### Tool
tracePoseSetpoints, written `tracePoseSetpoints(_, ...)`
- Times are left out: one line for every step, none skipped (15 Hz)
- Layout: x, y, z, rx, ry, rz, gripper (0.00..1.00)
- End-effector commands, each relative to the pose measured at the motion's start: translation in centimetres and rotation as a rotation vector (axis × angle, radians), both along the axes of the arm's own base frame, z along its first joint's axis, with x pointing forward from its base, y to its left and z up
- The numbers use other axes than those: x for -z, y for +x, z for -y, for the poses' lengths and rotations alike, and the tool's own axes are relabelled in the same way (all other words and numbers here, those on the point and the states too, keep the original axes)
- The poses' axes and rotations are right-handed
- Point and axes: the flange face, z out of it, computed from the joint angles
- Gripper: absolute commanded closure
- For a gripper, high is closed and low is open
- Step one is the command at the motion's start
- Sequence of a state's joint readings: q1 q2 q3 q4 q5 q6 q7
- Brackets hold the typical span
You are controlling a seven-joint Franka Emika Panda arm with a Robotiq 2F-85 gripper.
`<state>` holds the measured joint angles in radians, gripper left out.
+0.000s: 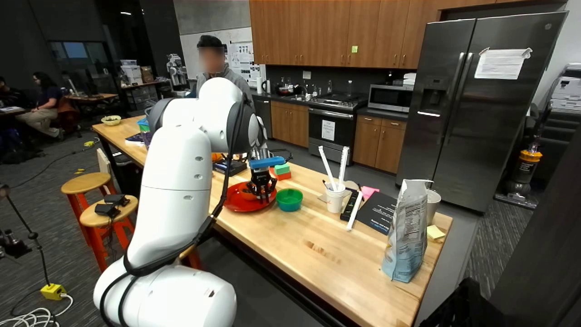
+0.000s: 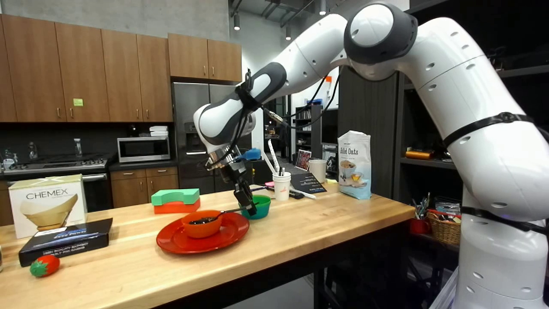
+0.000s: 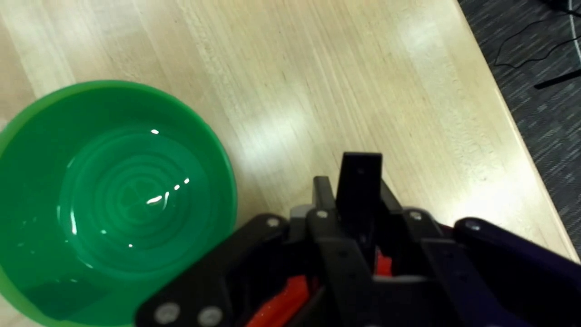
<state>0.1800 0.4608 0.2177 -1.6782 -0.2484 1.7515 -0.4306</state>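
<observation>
My gripper (image 2: 248,207) is shut on the dark handle of a spoon (image 2: 231,210). In the wrist view a black block-like handle end (image 3: 360,181) sticks up between the fingers (image 3: 323,193). The spoon slopes into an orange bowl (image 2: 200,231) that has dark bits in it. Under that bowl lies a red plate (image 2: 169,242), partly hidden behind my gripper (image 1: 262,195) in an exterior view. Close beside the gripper stands a green bowl (image 3: 218,181), which seems to hold clear liquid. The spoon's head is out of sight in the bowl.
Green and red blocks (image 2: 176,197) sit behind the plate. A black box (image 2: 68,240), a Chemex box (image 2: 49,206) and a toy strawberry (image 2: 45,265) lie to one side. Beyond the green bowl are a paper cup (image 1: 335,200) with straws and an oats bag (image 1: 406,236).
</observation>
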Motion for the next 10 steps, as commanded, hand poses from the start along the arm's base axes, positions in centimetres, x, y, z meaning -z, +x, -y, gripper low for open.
tracePoseSetpoints(-1.6,-0.6,0.7,0.025,0.007,0.026,0.94)
tracePoseSetpoints(-1.9,-0.6,0.7,0.023,0.009,0.034,0.94)
tracePoseSetpoints(-2.1,-0.6,0.6,0.022,0.011,0.039,0.94)
tracePoseSetpoints(-2.3,-0.6,0.6,0.019,0.014,0.046,0.94)
tracePoseSetpoints(-2.6,-0.6,0.5,0.015,0.019,0.054,0.94)
tracePoseSetpoints(-2.7,-0.6,0.4,0.014,0.021,0.060,0.94)
tracePoseSetpoints(-2.9,-0.6,0.4,0.013,0.023,0.065,0.94)
tracePoseSetpoints(-3.0,-0.6,0.4,0.011,0.025,0.069,0.94)
tracePoseSetpoints(-3.1,-0.6,0.4,0.010,0.029,0.069,0.94)
tracePoseSetpoints(-3.1,-0.6,0.3,0.008,0.025,0.070,0.94)
